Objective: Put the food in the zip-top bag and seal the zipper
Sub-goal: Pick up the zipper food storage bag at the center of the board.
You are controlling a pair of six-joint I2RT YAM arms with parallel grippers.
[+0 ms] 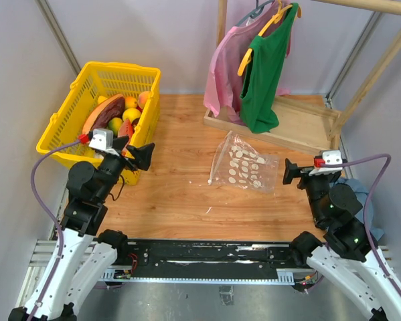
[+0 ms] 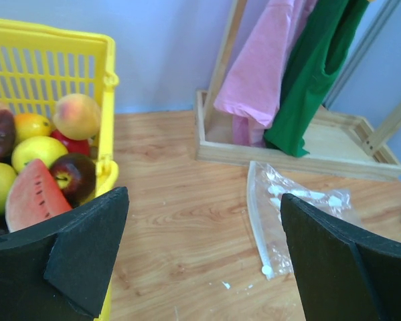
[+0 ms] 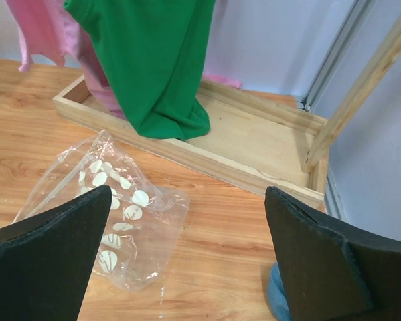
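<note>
Top external: left gripper [image 1: 134, 157] spread wide, gripping nothing, hovering at the near right corner of the yellow basket [image 1: 86, 83]. Right gripper [image 1: 295, 172] also spread wide and empty, high over the table [image 1: 180, 194], just right of the bag [image 1: 246, 166]. Bag flat on the wood, right of centre, in front of the wooden tray [image 1: 300, 124]; clear plastic with white oval spots. Zipper [image 1: 217, 159] along the bag's left edge, on the side toward the basket; cannot tell whether pressed closed.

Left wrist: toy fruit [image 2: 46, 160] piled in the basket, well apart from the bag. Watermelon slice [image 2: 33, 197] nearest, against a dark red apple [image 2: 73, 175]; behind them a yellow lemon [image 2: 38, 150] and a peach-coloured piece [image 2: 76, 115].

Right wrist: bag slightly rumpled, lying ahead of the left black finger [image 3: 46, 261], not touching it. Green shirt [image 3: 153, 60] and pink shirt [image 3: 43, 27] hanging over the tray, the green hem resting in it.
</note>
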